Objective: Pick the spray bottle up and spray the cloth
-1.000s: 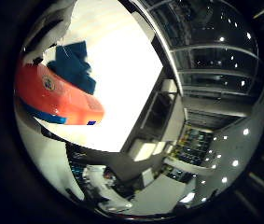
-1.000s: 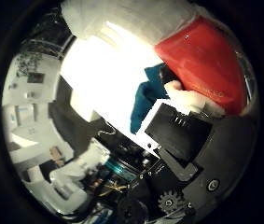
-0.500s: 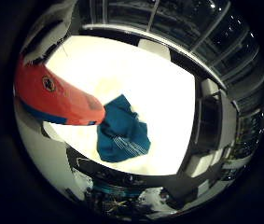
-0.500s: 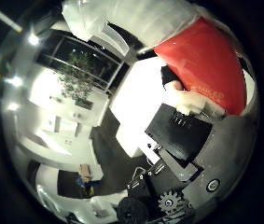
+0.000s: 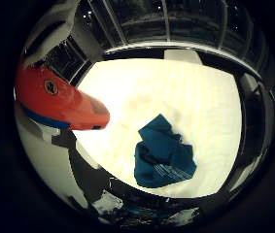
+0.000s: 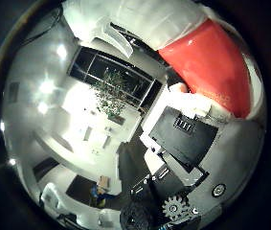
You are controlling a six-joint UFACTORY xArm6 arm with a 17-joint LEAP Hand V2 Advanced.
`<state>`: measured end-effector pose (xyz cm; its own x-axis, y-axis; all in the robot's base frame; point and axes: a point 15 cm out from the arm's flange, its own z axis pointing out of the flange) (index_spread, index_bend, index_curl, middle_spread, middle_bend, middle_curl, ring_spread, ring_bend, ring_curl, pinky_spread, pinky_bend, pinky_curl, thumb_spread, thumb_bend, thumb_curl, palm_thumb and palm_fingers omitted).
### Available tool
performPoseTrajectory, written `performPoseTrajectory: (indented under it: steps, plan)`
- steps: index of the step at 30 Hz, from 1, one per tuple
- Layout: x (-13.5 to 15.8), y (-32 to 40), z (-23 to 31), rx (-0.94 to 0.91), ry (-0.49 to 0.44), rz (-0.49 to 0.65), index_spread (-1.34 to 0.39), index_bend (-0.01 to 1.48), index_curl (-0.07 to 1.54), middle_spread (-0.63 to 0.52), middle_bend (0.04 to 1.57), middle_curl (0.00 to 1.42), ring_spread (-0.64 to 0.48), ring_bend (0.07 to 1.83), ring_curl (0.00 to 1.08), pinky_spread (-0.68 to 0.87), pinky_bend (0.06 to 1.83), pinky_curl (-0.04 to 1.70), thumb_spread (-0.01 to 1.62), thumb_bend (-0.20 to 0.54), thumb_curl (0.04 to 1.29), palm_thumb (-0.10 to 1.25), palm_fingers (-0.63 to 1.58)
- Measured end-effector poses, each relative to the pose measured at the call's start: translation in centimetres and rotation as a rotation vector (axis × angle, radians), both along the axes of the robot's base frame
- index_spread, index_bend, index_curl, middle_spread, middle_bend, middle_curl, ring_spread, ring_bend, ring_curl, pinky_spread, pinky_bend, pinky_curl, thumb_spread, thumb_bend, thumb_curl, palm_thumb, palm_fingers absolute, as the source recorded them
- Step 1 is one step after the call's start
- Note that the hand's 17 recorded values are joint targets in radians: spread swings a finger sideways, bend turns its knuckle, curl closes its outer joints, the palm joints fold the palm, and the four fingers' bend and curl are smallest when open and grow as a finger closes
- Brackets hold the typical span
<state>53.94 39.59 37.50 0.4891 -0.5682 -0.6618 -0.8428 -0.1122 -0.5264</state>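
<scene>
One spray bottle [image 5: 54, 99], orange-red, lies close to the palm in the little finger side view, lifted clear of the white surface [image 5: 200, 102]. One crumpled blue cloth [image 5: 163, 158] lies beyond it near the surface's edge, bare surface all round. Thumb side view: the hand [image 6: 187, 143] has its fingers [image 6: 140, 21] curled round the bottle, with open room beyond.

Spray bottle [image 5: 54, 99] nozzle & base cut off by hand [image 6: 187, 143].
</scene>
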Motion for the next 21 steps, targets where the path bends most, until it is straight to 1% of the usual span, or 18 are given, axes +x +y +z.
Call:
performPoseTrajectory:
  steps: [5, 9, 15, 21]
  plan:
    - [0.1, 1.1, -3.7, 0.046, 0.042, 0.005, -0.24, 1.02, 0.88, -0.08, 1.37, 0.64, -0.15, 1.50, 0.59, -0.18, 0.99, 1.45, 0.65, -0.018, 0.92, 1.06, 1.17]
    - [-0.1, 2.0, -6.5, 0.048, 0.069, 0.018, -0.24, 1.02, 0.88, -0.08, 1.37, 0.64, -0.15, 1.50, 0.59, -0.18, 0.99, 1.45, 0.65, -0.018, 0.92, 1.06, 1.17]
    - [-0.3, 3.2, -10.2, 0.024, 0.110, 0.035, -0.24, 1.02, 0.88, -0.08, 1.37, 0.63, -0.15, 1.50, 0.59, -0.17, 0.99, 1.45, 0.65, -0.018, 0.92, 1.06, 1.17]
    - [-0.4, 3.9, -14.2, -0.015, 0.119, 0.054, -0.24, 1.01, 0.89, -0.08, 1.37, 0.64, -0.15, 1.50, 0.59, -0.17, 1.00, 1.45, 0.65, -0.018, 0.93, 1.06, 1.17]
